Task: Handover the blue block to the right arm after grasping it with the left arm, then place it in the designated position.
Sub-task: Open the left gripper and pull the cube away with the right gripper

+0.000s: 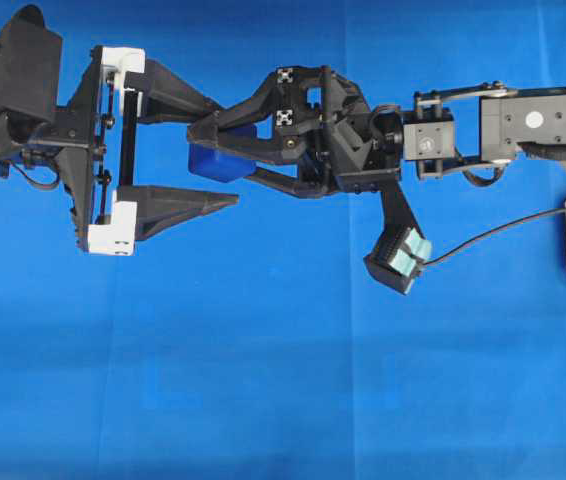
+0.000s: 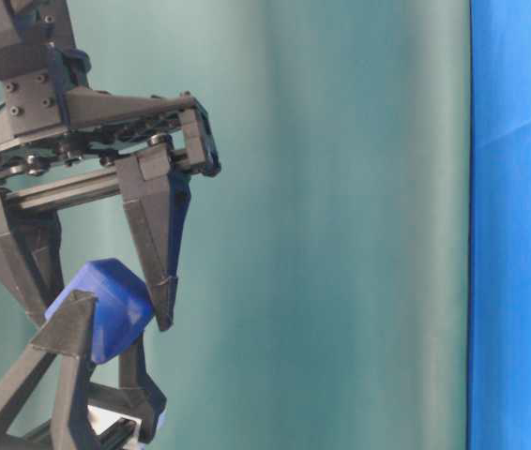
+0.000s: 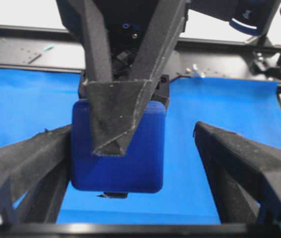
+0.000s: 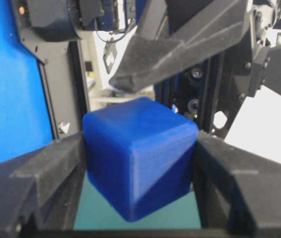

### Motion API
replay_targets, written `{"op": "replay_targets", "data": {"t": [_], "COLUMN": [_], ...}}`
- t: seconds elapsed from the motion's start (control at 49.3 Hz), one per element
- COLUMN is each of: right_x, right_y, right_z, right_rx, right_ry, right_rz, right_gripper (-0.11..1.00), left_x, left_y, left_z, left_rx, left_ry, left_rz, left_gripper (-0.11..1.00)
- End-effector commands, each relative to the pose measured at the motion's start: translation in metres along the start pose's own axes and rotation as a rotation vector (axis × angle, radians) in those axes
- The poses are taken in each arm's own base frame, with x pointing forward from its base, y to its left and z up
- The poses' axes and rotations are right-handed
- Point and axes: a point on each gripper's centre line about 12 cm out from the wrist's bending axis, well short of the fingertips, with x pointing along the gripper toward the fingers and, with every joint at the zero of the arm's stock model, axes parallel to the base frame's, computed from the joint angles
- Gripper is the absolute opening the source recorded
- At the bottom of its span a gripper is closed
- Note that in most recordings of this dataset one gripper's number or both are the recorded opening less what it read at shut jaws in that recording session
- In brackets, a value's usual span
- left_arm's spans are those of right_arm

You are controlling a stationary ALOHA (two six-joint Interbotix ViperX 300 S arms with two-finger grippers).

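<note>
Your all-black right gripper is pinching the small dark-blue rounded cube between its two pointed fingers, up in the air over the bright blue cloth. Your left gripper with the white plastic pieces has its fingers spread wide either side of the cube.

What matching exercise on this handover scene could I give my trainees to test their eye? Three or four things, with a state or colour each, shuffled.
Things:
1. blue block
2. left gripper
3. right gripper
4. cloth

States:
a. bright blue, spread flat under both arms
b. fingers spread wide, white pieces on the frame
c. dark blue, held in the air
d. all black, fingers closed on the block

Pairs: 1-c, 2-b, 3-d, 4-a
</note>
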Motion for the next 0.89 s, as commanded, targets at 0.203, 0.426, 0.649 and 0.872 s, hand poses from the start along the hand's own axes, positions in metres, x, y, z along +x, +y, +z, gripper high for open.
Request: {"op": "replay_targets", "data": {"t": [0.203,0.426,0.649,0.872], "right_x": [-0.012,-0.028,-0.051,-0.079], "right_y": [-0.02,-0.019,-0.016,-0.013], "right_z": [0.004,0.005,0.007,0.008], "right_rx": [0.003,0.004,0.011,0.046], "right_ry": [-0.012,-0.014,-0.015,-0.012], "right_rz": [-0.055,-0.061,-0.068,-0.075], "right_gripper": [0.53,0.53,0.53,0.53], "left_x": [-0.01,-0.018,-0.027,-0.035], "left_y": [-0.002,-0.002,-0.002,-0.001], "left_z": [0.018,0.018,0.018,0.017], "left_rx": [0.0,0.0,-0.001,-0.003], "left_ry": [-0.056,-0.063,-0.07,-0.08], "left_rz": [-0.006,-0.005,-0.006,-0.006], "left_gripper": [0.93,0.93,0.93,0.93]}}
